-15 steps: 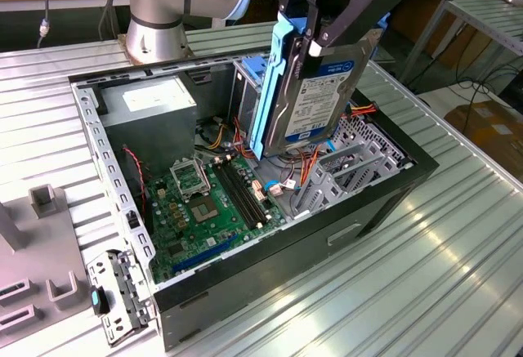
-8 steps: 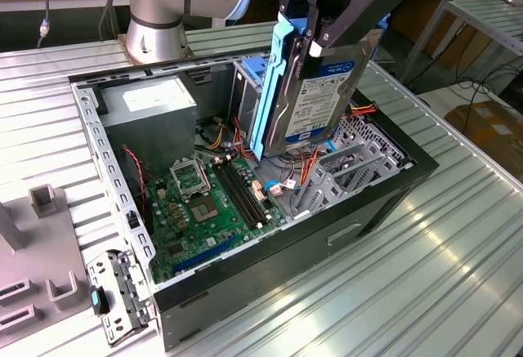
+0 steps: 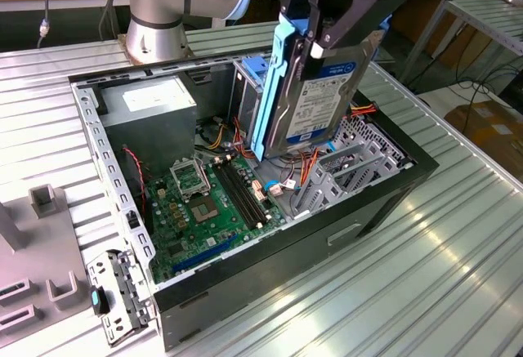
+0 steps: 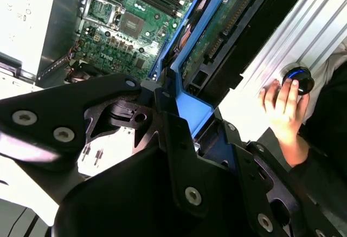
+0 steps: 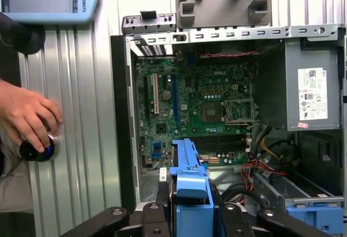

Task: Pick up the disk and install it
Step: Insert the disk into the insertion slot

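Observation:
The disk (image 3: 320, 100) is a grey metal drive with a white-and-blue label and blue rails. It hangs on edge, tilted, above the open computer case (image 3: 270, 255), over the drive cage (image 3: 359, 157) at the exterior view's right. My black gripper (image 3: 315, 42) is shut on its upper end from above. In the second wrist view the disk's green circuit side (image 4: 217, 36) and a blue rail run away from the gripper (image 4: 184, 139). The first wrist view shows the blue end of the disk (image 5: 190, 185) between the fingers (image 5: 154, 218).
Inside the case lie the motherboard (image 3: 212, 202), the grey power-supply box (image 3: 155, 104) and red-and-yellow cables. A blue latch piece (image 3: 255, 67) sits on the cage. A person's hand (image 5: 27, 117) rests on a black knob (image 5: 37, 150) beside the case. Grey fixtures (image 3: 37, 251) stand at the exterior view's left.

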Action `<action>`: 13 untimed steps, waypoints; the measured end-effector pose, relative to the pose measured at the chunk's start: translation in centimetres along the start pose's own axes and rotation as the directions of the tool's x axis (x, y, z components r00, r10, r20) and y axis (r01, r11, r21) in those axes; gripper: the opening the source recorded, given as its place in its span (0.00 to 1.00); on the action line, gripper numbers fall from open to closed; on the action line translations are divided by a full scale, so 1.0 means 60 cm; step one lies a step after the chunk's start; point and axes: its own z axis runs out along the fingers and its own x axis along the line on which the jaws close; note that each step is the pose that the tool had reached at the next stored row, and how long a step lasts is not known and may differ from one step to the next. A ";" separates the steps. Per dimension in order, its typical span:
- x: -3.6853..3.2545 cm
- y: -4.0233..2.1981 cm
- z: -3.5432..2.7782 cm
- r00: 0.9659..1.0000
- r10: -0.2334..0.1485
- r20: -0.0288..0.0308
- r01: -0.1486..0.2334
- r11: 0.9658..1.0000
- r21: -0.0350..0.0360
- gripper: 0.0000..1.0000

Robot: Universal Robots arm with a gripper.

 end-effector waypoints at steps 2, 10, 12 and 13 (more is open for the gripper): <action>0.001 -0.001 0.000 1.000 0.000 0.000 0.000 1.000 0.000 0.37; 0.005 -0.004 0.000 1.000 0.001 0.000 -0.001 1.000 0.000 0.37; 0.007 -0.006 0.001 1.000 0.001 0.000 -0.001 1.000 0.000 0.37; 0.007 -0.007 0.001 1.000 0.001 0.000 -0.001 1.000 0.000 0.37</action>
